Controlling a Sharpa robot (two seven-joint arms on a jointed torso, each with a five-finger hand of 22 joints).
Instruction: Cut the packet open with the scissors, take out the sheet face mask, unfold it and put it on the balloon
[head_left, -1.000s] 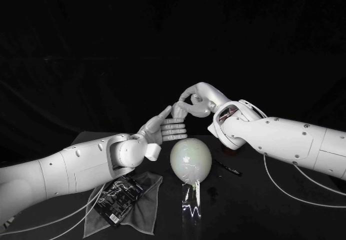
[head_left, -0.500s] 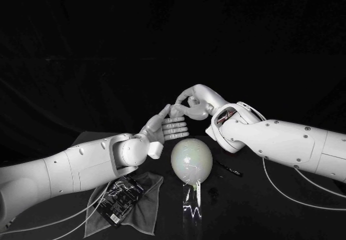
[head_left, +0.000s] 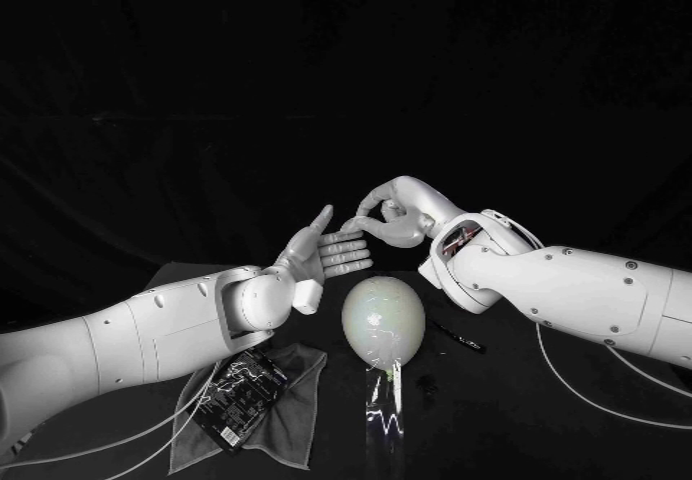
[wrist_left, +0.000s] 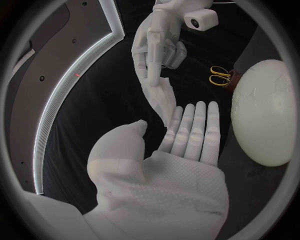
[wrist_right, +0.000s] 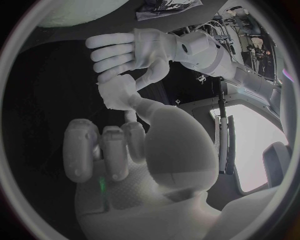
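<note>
Mask (wrist_left: 159, 97) hangs folded, pinched by the right hand (head_left: 392, 212) near the balloon (head_left: 382, 320); a clumsy grab by the left hand (head_left: 329, 255) (fingers spread, empty) could drop it.

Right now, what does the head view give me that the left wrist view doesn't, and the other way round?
Head view alone: the black packet lying on a grey cloth, left of the balloon. Left wrist view alone: the scissors' gold handles by the balloon. Both: the pale sheet mask hanging from the right hand's pinch, the balloon, the right hand, and the left hand open, holding nothing.
</note>
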